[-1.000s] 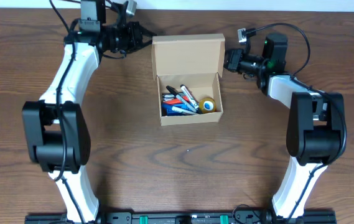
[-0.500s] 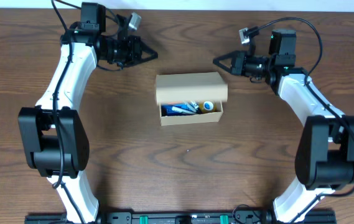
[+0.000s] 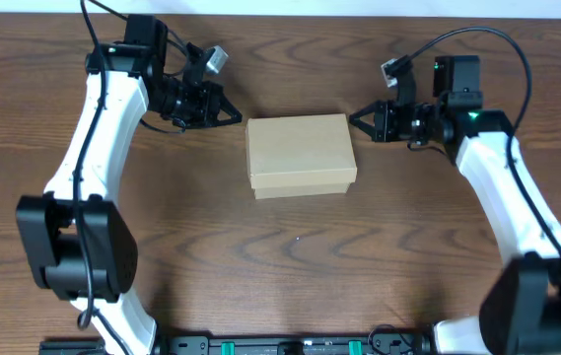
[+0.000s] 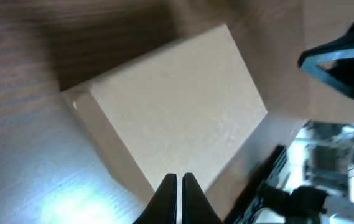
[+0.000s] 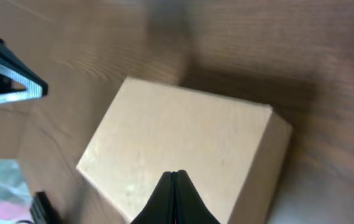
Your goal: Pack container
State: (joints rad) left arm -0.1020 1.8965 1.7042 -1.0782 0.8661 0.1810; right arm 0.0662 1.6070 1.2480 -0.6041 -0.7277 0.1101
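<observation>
The container is a small tan cardboard box in the middle of the table, its flap lid down flat so the contents are hidden. It also shows in the left wrist view and in the right wrist view. My left gripper is shut and empty, its tip just left of the box's back left corner. My right gripper is shut and empty, its tip just right of the box's back right corner. Both tips hover by the lid's rear edge.
The brown wooden table carries only the box. Both arms reach in from the sides, with cables looping above each wrist.
The lid has swung down from upright to fully closed, hiding the markers and tape roll. Both grippers have moved back toward the box's rear corners.
</observation>
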